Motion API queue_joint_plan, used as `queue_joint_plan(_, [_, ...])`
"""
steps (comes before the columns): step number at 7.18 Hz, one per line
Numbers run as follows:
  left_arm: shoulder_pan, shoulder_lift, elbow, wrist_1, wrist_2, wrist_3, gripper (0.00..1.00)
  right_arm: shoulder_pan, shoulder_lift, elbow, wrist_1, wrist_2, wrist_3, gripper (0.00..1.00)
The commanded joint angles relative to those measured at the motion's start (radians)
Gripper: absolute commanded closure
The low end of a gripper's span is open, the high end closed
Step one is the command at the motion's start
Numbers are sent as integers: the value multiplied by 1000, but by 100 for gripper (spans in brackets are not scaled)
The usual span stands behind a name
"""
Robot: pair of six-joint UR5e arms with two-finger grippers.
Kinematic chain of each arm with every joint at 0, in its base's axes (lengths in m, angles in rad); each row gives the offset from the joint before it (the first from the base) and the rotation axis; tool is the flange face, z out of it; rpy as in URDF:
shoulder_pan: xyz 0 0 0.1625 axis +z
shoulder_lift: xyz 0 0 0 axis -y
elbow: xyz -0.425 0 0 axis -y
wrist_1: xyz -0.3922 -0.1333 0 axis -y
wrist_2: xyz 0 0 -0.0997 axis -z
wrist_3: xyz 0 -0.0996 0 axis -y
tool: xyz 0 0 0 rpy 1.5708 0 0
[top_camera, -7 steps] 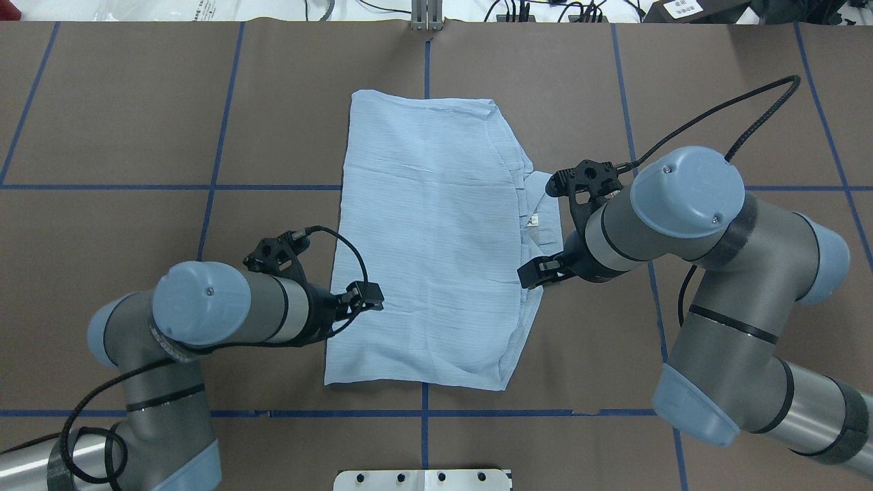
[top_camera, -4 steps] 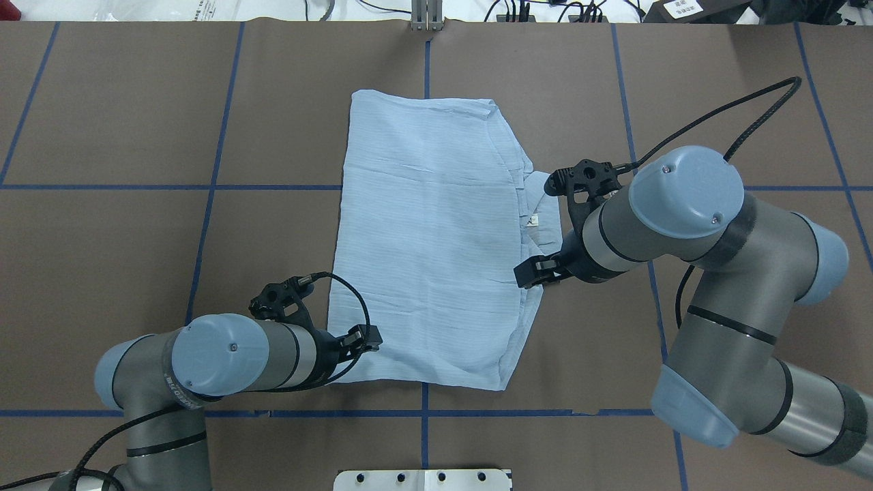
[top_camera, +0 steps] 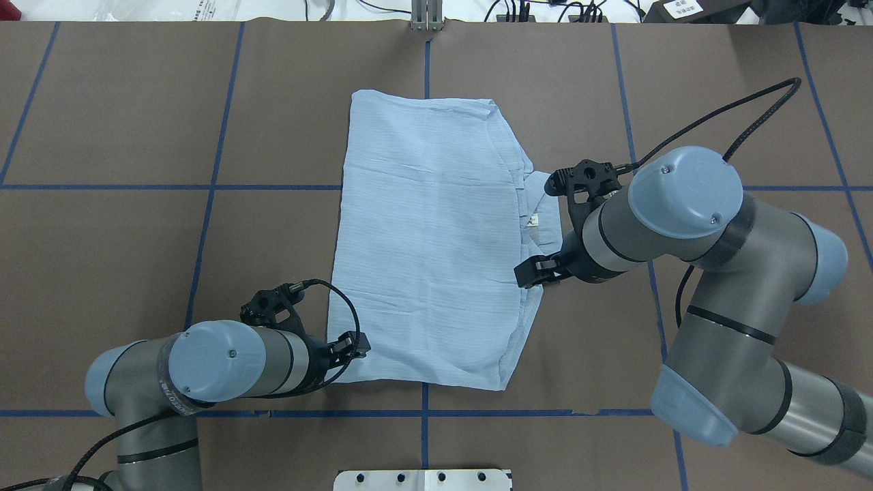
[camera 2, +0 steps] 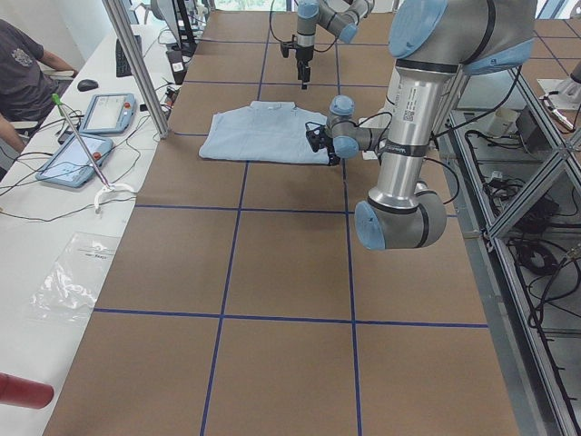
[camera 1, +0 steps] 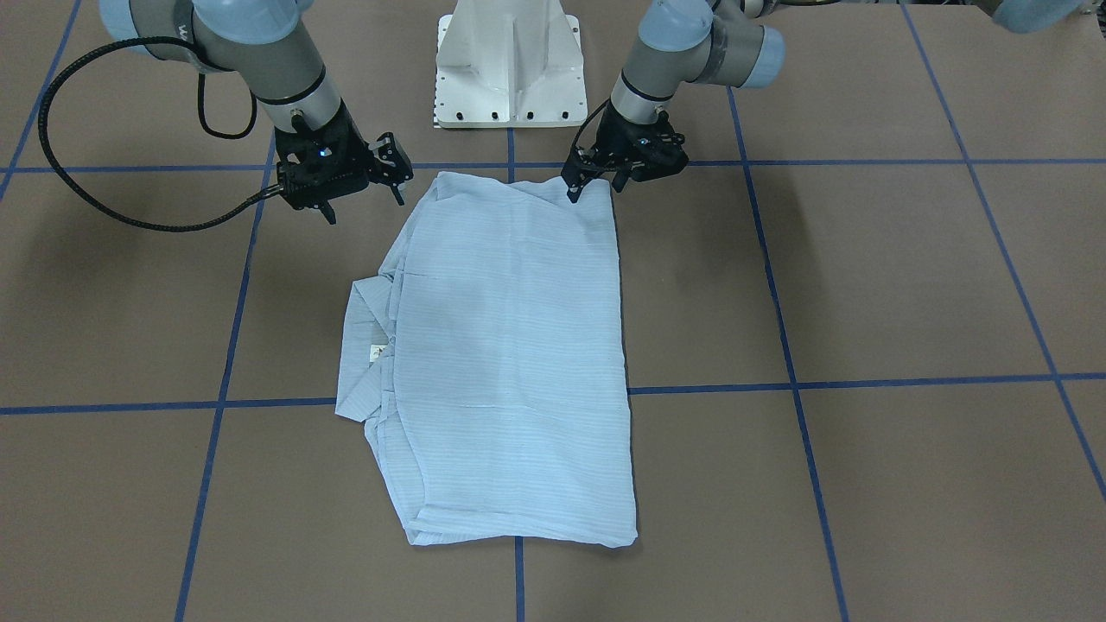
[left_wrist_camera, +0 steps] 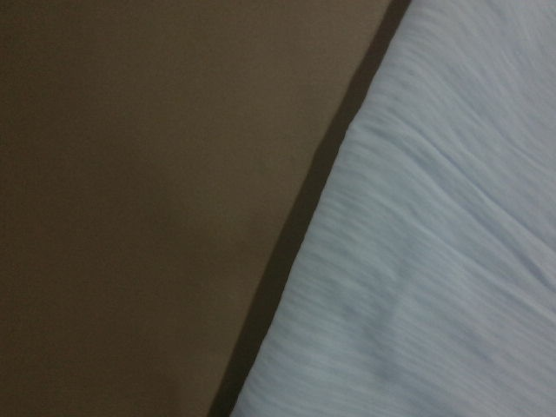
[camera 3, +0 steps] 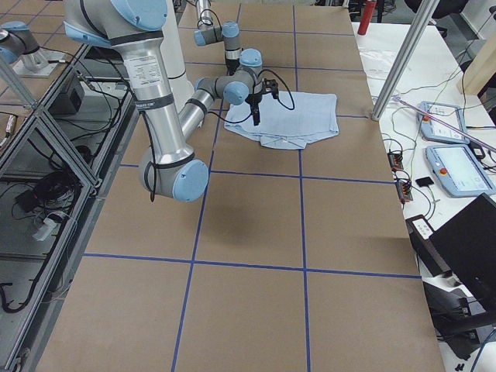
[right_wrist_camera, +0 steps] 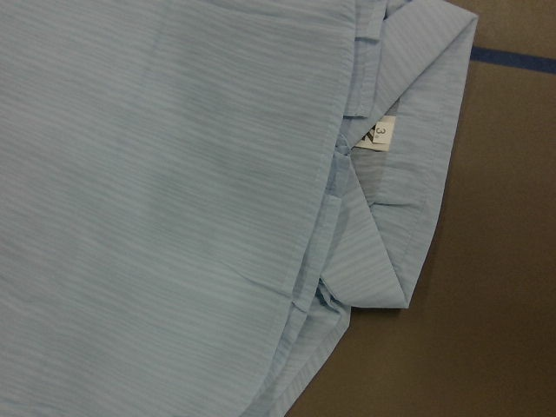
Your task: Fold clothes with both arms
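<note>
The clothes are one light blue striped shirt (top_camera: pixel 430 239), folded into a flat rectangle on the brown table. Its collar and white neck label (top_camera: pixel 532 219) stick out on the right edge. My left gripper (top_camera: pixel 351 344) is low at the shirt's near left corner (camera 1: pixel 596 194); it looks open and holds nothing. The left wrist view, blurred, shows only the shirt's edge (left_wrist_camera: pixel 434 261) and bare table. My right gripper (top_camera: pixel 528 273) hangs open above the right edge, just nearer than the collar. The right wrist view looks down on the collar (right_wrist_camera: pixel 408 200) and label (right_wrist_camera: pixel 382 133).
Blue tape lines (top_camera: pixel 204 204) divide the brown table into squares. The white pedestal base (camera 1: pixel 508 69) stands at the robot's side of the table. A side bench with tablets (camera 2: pixel 100 113), a metal pole (camera 2: pixel 136 64) and a seated person (camera 2: pixel 23 64) lies beyond the far edge.
My left gripper has moved from over the shirt's left edge toward the robot, down to the near left corner. The right arm and the shirt have hardly moved.
</note>
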Motion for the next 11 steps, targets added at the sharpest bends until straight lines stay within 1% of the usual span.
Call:
queue_joint_plan(1, [4,-2,1,12,-1,-1,13,1,-2,-1,0,0,-1,0])
queue_joint_plan(2, [7,-2,-1,13,-1,1,15,3,-2,-1,0,0,-1,0])
queue_joint_plan(4, [21,-5,2,13,-1,1,26,4,-5,-1,0,0,-2,0])
queue_joint_plan(7, [33,-7,7,13,-1,-1,27,6,-5,-2,0,0,-4,0])
queue_joint_plan(8, [33,-8,5,13,-1,-1,34,6,-5,-1,0,0,-4,0])
queue_joint_plan(9, [32,-10,-1,13,-3,-1,37,6,-6,-1,0,0,-5,0])
queue_joint_plan(11, [32,-11,-1,15,-3,1,37,7,-8,-1,0,0,-5,0])
